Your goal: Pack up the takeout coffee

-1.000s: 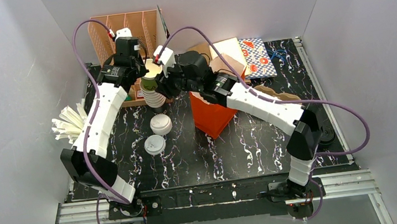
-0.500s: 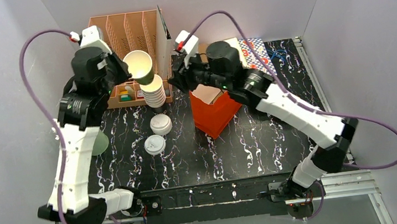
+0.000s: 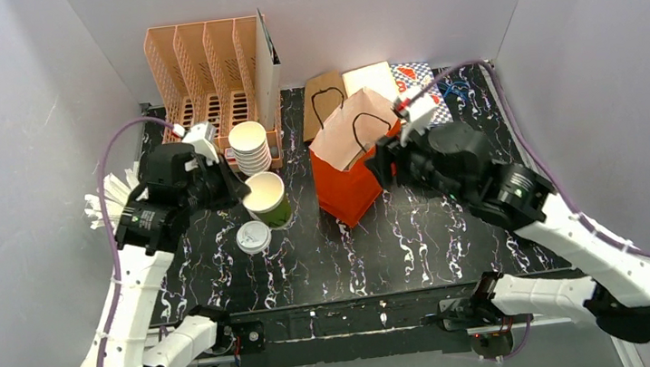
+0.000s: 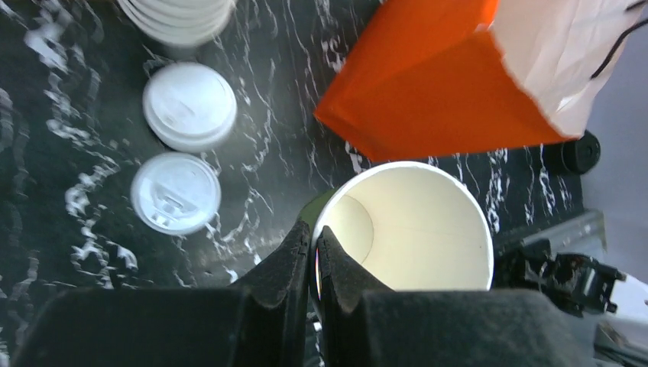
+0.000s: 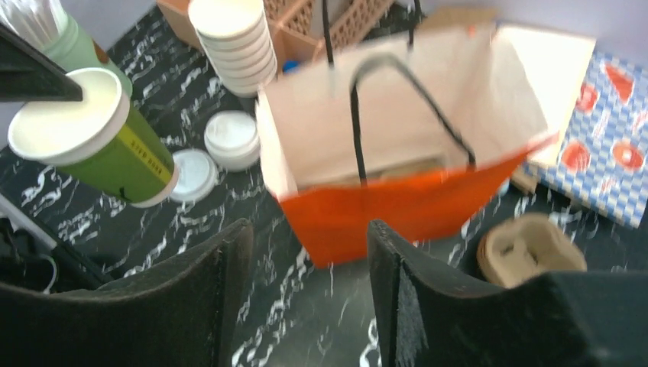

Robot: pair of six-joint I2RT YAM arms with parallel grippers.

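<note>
A: Left claw (image 4: 313, 267) is pinching the rim of the lidless green cup (image 4: 405, 229), holding it tilted near 2 white lids (image 4: 189, 103).
B: And the right claw (image 5: 307, 233) is hanging with fingers apart, empty, facing the orange bag (image 5: 397, 206).

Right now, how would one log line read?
left tool: shut on green cup rim, lidless | right tool: open, facing orange bag | white lids: on table

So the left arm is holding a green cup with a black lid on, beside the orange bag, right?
Not quite: the green cup has no lid; the left wrist view shows its open white inside. The left gripper does hold it, beside the orange bag.
</note>
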